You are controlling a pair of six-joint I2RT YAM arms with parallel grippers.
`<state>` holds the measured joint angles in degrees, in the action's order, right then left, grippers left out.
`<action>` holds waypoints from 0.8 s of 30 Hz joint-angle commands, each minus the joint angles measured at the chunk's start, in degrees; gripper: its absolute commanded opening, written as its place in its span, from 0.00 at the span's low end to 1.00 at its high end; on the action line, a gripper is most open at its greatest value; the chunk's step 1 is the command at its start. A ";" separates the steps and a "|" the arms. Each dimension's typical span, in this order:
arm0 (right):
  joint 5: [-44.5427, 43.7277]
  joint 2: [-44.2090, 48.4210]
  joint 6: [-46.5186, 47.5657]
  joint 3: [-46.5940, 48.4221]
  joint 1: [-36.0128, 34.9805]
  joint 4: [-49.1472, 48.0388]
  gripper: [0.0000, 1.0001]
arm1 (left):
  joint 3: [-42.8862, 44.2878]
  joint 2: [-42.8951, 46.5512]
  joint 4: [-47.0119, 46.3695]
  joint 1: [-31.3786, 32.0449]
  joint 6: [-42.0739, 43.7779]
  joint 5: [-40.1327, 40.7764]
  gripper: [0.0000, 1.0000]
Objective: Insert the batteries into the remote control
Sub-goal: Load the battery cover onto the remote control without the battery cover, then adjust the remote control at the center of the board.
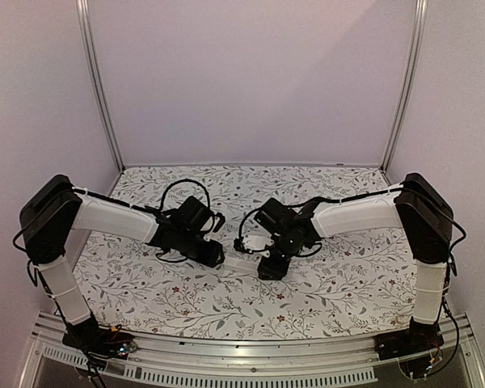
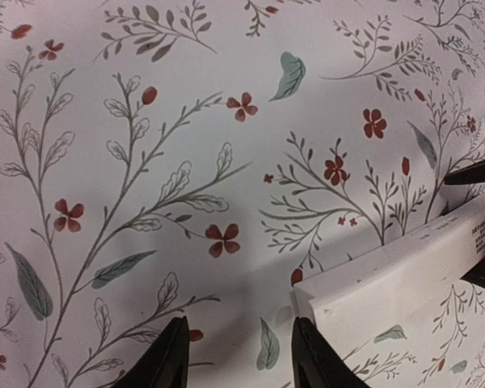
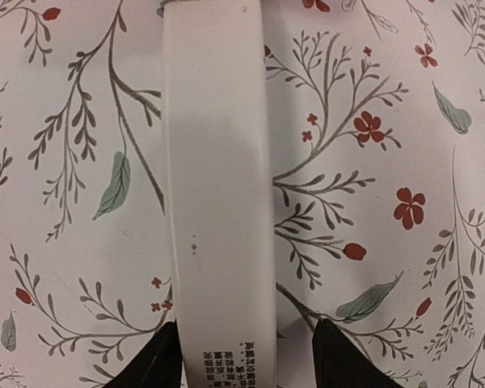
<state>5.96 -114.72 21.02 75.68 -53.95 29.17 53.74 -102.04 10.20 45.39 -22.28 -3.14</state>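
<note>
The remote control is a slim white bar lying flat on the floral table between the two grippers, back side up with small printed text near one end. My right gripper is open and straddles that end of the remote; the left fingertip is at its edge and a gap shows on the right. My left gripper is open and empty, just beside the remote's other end, which lies outside its right fingertip. The batteries are out of view.
The floral tablecloth covers the whole table. The right gripper's dark fingertips show at the right edge of the left wrist view, either side of the remote. White walls enclose the back and sides.
</note>
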 commanded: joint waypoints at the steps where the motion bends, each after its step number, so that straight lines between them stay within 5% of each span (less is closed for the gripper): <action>1: 0.38 -0.88 0.53 1.08 0.28 0.88 0.55 | 0.92 -0.92 1.58 0.54 0.62 2.36 0.44; 11: -0.20 6.02 -1.26 -0.53 0.36 -1.90 0.67 | -2.28 6.40 0.58 -3.70 -0.87 2.92 0.65; 17: 0.23 13.22 -3.31 -1.39 0.62 -3.72 0.78 | -1.98 10.52 2.38 -5.48 -1.06 5.08 0.67; 24: -5.51 26.50 -13.01 -11.82 1.45 -15.68 0.99 | -5.87 16.38 -4.23 -4.93 0.34 -1.58 0.68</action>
<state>5.15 -94.43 16.16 70.22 -53.28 21.56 49.89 -88.09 9.78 40.29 -22.92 -0.25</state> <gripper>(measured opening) 0.966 0.677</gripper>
